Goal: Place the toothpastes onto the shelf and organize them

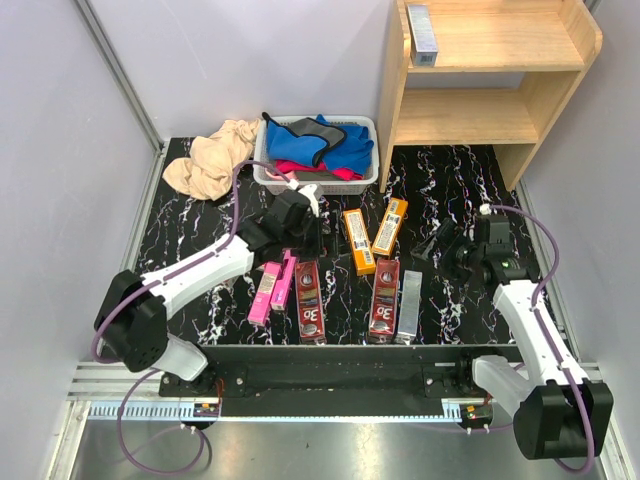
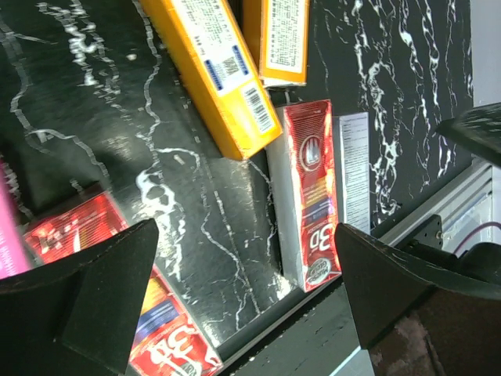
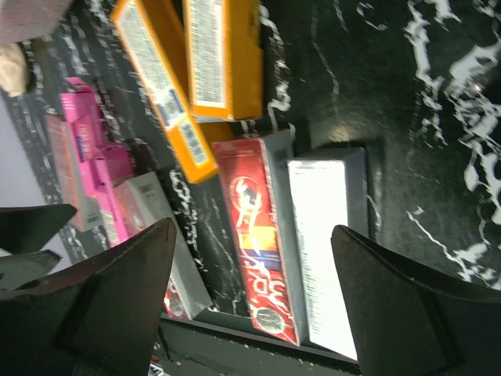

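Toothpastes (image 1: 385,295) lie flat on the marble table (image 1: 200,215) between the arms. One grey box (image 1: 422,33) stands on the shelf (image 1: 500,115), whose top is cut off. Left gripper (image 2: 246,262) and right gripper (image 3: 252,258) both have their fingers (image 2: 102,298) apart and empty. One left finger hides part of a red box (image 2: 164,333).

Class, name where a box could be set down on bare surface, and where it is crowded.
Free: on the shelf, the lower tier and the upper tier right of the silver-grey box; marble before the shelf. Crowded: the near-centre toothpaste boxes.
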`<state>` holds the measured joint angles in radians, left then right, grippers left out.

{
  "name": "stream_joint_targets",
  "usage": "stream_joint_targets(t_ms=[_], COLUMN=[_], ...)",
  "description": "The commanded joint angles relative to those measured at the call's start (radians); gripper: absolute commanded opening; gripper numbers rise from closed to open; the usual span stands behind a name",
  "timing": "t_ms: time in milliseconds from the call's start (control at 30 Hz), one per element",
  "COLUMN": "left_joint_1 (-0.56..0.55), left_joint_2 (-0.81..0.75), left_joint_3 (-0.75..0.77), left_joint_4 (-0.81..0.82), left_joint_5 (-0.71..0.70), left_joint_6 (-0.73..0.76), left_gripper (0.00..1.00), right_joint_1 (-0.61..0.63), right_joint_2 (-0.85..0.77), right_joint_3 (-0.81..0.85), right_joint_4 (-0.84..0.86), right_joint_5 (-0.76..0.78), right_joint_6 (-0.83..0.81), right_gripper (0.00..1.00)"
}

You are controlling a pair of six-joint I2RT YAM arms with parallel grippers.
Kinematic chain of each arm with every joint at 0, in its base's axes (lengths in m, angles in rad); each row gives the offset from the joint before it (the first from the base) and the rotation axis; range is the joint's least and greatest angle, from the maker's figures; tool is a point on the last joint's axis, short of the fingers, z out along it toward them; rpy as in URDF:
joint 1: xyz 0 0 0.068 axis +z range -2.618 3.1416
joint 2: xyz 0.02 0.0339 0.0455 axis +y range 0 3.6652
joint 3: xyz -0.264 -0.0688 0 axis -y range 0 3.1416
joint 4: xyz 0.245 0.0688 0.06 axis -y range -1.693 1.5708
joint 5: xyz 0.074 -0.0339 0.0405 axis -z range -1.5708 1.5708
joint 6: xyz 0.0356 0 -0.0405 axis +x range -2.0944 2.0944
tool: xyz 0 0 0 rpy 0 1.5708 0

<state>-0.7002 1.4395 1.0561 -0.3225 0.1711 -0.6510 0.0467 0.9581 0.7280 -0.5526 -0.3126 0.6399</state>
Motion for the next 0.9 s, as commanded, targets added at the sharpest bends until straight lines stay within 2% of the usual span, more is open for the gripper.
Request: stream_joint_targets(t_ms=[0,367,600,867], left_joint_1=[-0.022,-0.024,-0.024,-0.024], left_joint_2=[0.042,0.056,0.053,0.053], left_joint_3=[0.067,0.062,0.062,0.065], left_joint_4=[0.054,0.056,0.048,0.04], left_joint_5=[-0.012,-0.018,-0.021,-0.022], left_joint_6=[0.01,0.013,0.02,0.024], left_gripper=[0.99,0.99,0.99,0.99], right_joint_1=[0.013,0.153,0.197,0.278], right_joint_2=[0.025,0.204,0.287,0.407], right_joint_3=[-0.028,-0.045,-0.056,-0.027], right_joint_4=[-0.038,-0.04,-0.021,-0.02], right_joint_5=[0.081,0.158,0.196,0.245], right_joint_6=[-0.031,-0.025,-0.02,-0.005], right_gripper=[0.88,0.8,0.68,0.64])
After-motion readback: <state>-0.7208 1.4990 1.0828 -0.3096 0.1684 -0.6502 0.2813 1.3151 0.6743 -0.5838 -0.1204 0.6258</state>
